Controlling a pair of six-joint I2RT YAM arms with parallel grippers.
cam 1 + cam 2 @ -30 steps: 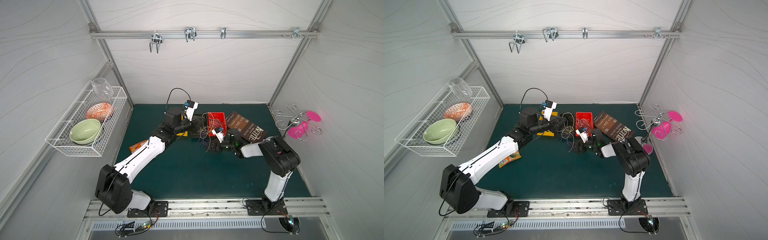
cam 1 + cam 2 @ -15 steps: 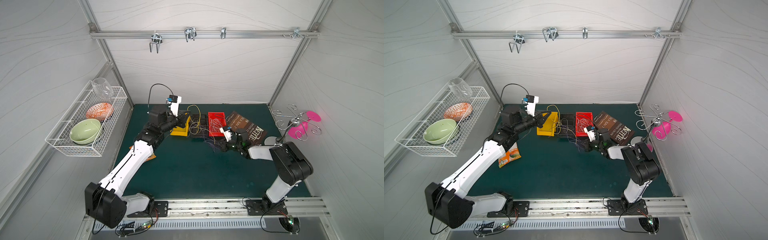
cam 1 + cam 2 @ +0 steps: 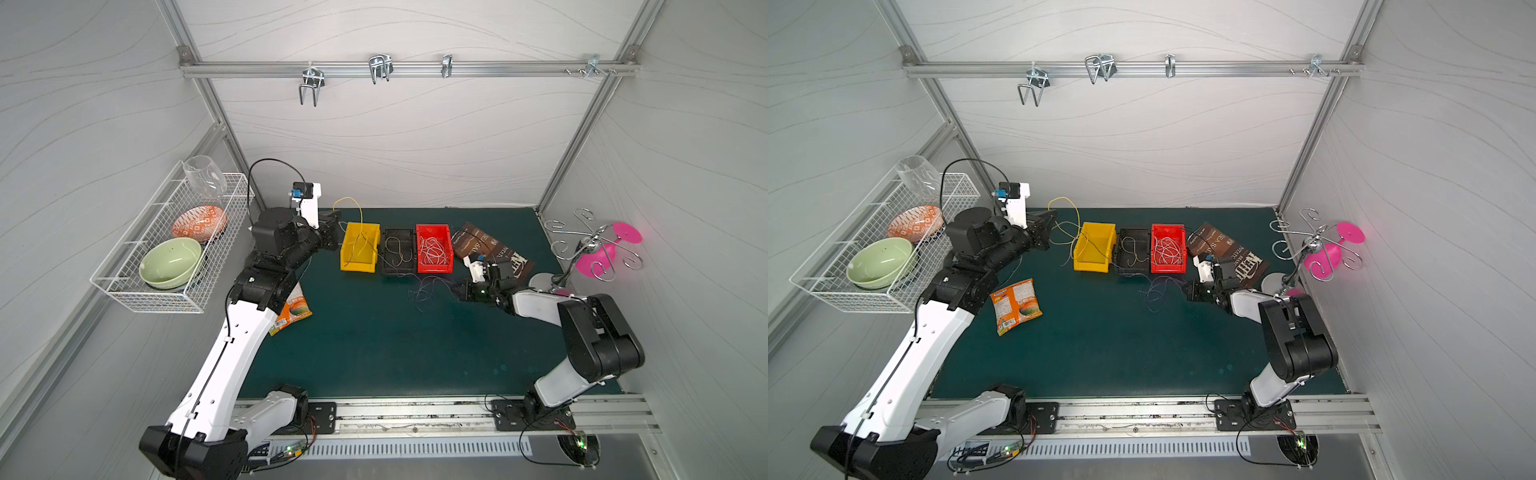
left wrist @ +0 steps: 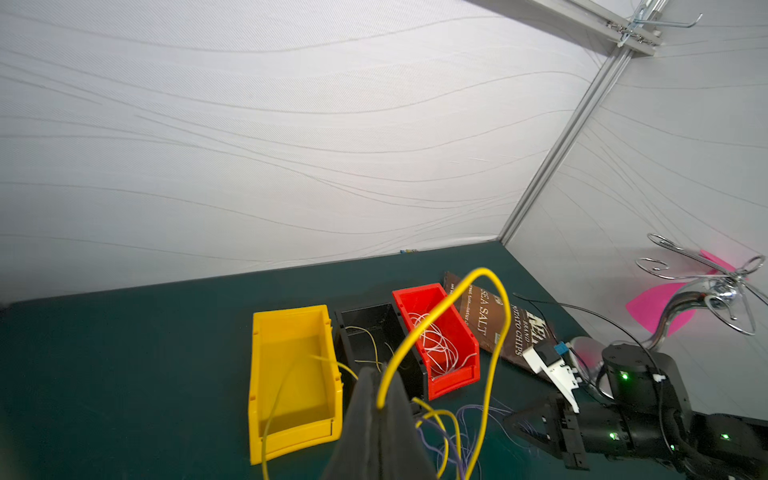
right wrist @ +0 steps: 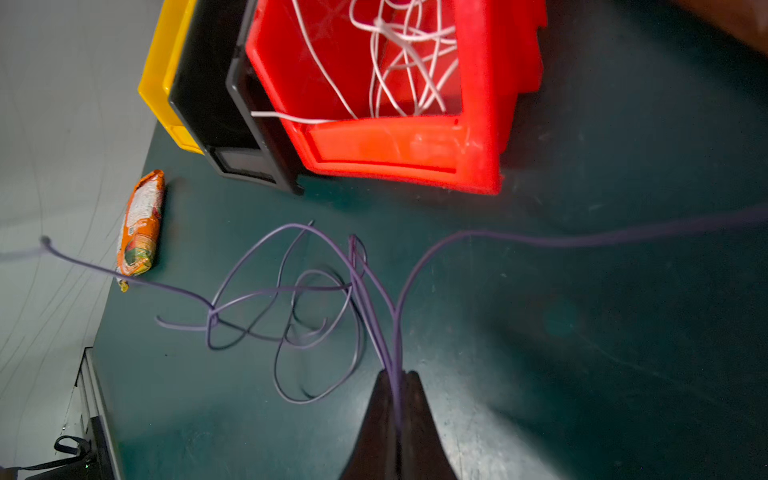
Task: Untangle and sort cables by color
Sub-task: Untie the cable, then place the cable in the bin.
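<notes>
We are seeing the left hand [image 4: 376, 405] pressing its two dark fingers together on a thin, springy yellow cable [image 4: 482, 271]. The cable is arching up out of the fingertips, curving over, and dropping back down past the hand toward the dark green bench [image 3: 374, 345]. In both top views this hand is hovering above the bench just beside an open yellow plastic bin [image 3: 359, 267], with the cable's loop standing between the two. Beyond that bin from the left hand, a black plastic bin [image 3: 399, 271] is sitting against it with a yellow-olive strand [image 3: 397, 251] curled inside. Next in the row is a red plastic bin [image 3: 434, 269] holding a tangle of thin white cables [image 3: 434, 253]. The right hand [image 5: 397, 376] is closing its fingers on a small bundle of thin purple cables [image 5: 365, 299], with the fingertips low over the bench. Ahead of those fingertips the free purple loops are sprawling loosely on the bench, between the hand and the fronts of the black and red bins. Single purple strands are running off to either side. A brown crisp bag [image 3: 490, 245] is lying flat just beside the right wrist. An orange snack packet [image 3: 1015, 305] is lying on the bench near the left forearm, well apart from both hands' fingertips.
</notes>
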